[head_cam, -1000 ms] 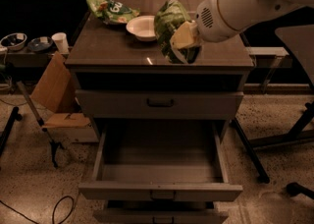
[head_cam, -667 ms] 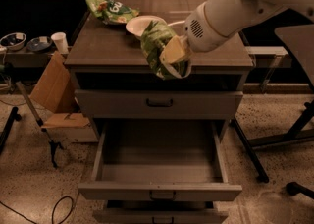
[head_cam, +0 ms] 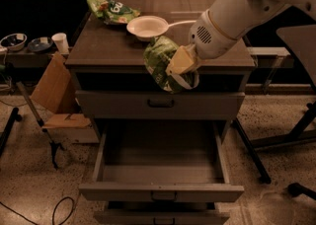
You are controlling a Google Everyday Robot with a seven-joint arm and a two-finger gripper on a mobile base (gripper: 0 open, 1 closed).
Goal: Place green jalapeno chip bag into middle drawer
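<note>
Chip bag [head_cam: 158, 60] held in gripper [head_cam: 180, 69] above drawer [head_cam: 161, 192]

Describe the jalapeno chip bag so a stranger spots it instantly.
Find the central drawer cabinet. At its top front edge, above the open middle drawer, the gripper grips the green jalapeno chip bag. The only other green bag lies loose at the back.

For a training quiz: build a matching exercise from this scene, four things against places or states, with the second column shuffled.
1. green jalapeno chip bag
2. middle drawer
3. white bowl
4. gripper

A. pulled open
B. resting on the cabinet top
C. at the top's front edge, fingers shut on the bag
D. held up, overhanging the front edge

Pairs: 1-D, 2-A, 3-B, 4-C
</note>
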